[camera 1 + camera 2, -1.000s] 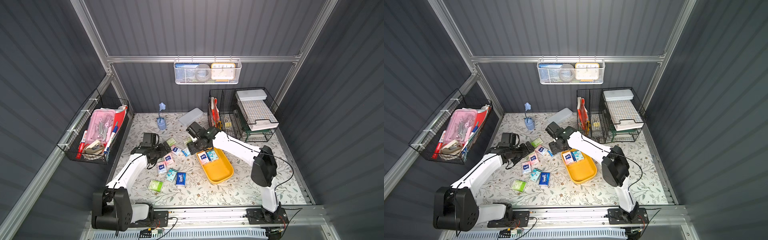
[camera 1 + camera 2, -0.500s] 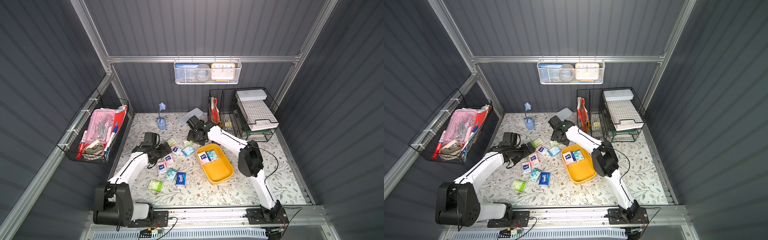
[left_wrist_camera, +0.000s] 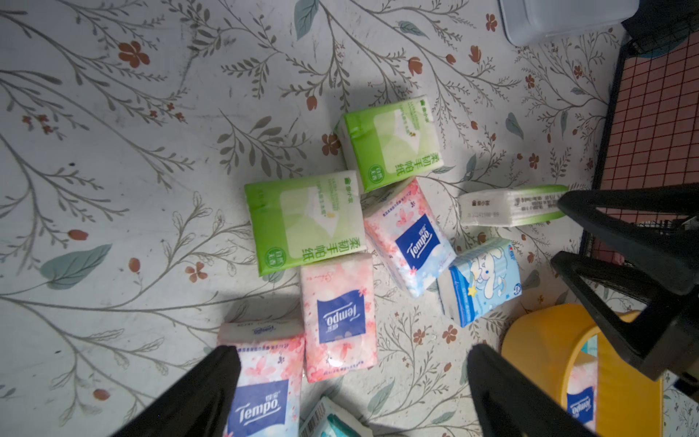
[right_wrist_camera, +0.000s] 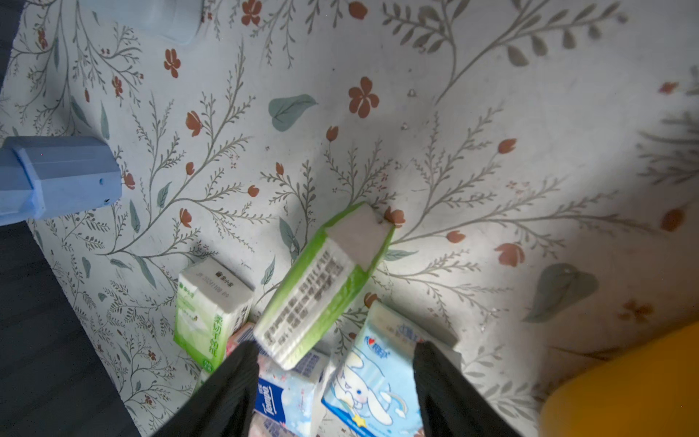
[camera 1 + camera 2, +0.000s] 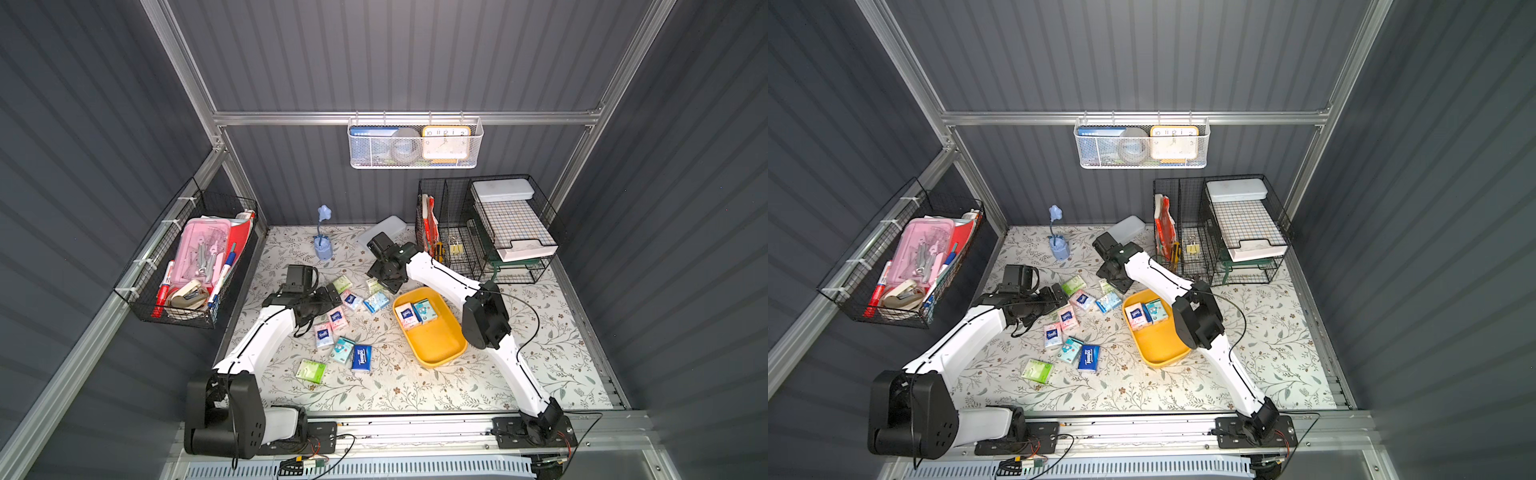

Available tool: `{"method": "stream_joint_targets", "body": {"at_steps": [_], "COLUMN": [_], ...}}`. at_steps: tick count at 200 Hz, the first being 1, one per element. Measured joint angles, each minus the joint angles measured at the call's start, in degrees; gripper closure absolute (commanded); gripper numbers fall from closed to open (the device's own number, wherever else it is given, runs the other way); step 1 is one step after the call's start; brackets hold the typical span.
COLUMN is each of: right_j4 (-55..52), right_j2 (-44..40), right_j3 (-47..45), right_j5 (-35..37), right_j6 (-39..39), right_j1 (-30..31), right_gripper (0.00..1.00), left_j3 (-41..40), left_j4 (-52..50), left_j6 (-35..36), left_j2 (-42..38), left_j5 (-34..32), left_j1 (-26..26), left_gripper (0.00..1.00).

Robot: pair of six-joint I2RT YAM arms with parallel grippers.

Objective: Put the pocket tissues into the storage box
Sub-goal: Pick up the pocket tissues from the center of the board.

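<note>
The yellow storage box (image 5: 440, 353) (image 5: 1160, 353) lies right of centre with a pink and a teal packet of pocket tissues (image 5: 414, 313) at its far end. Several more packets lie loose to its left. My right gripper (image 5: 386, 283) (image 4: 336, 352) hangs open just above a pale blue packet (image 4: 374, 378) and a green packet standing on its edge (image 4: 325, 283) (image 5: 372, 285), gripping neither. My left gripper (image 5: 328, 296) (image 3: 351, 359) is wide open over the pink packets (image 3: 338, 318), and one fingertip (image 3: 223, 363) overlaps another pink packet (image 3: 264, 393). Two green packets (image 3: 306, 223) lie beyond.
A grey-white pencil case (image 5: 382, 228) and a blue flower holder (image 5: 323, 249) stand at the back. Black wire baskets (image 5: 490, 232) sit back right, close behind my right arm. Another wire basket (image 5: 191, 266) hangs on the left wall, a white mesh basket (image 5: 415, 143) on the back wall.
My right arm has swung left and back, carrying its gripper from the box's far rim to the loose packets. The left arm has barely moved.
</note>
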Motion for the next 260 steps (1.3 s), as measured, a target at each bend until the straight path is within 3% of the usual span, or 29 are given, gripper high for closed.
{"method": "stream_joint_targets", "body": {"at_steps": [142, 201, 260], "right_j4": [2.5, 1.6, 1.8], "right_j2": [7.3, 9.5, 8.8], "right_j3": [7.9, 10.0, 9.8], "right_j5": [2.2, 2.1, 2.0], "right_j6": [4.8, 5.3, 1.7], "right_j1": [-0.3, -0.6, -0.5], "right_gripper": [0.37, 0.70, 0.81], "left_j3": [-0.1, -0.5, -0.5], "left_j4": [0.2, 0.2, 0.2], "left_j6": [0.3, 0.3, 0.3], "left_j2": [-0.7, -0.8, -0.8], "left_j5": [-0.1, -0.1, -0.1], "left_j1": [0.0, 0.0, 0.0], "left_gripper": [0.01, 0.01, 0.01]}}
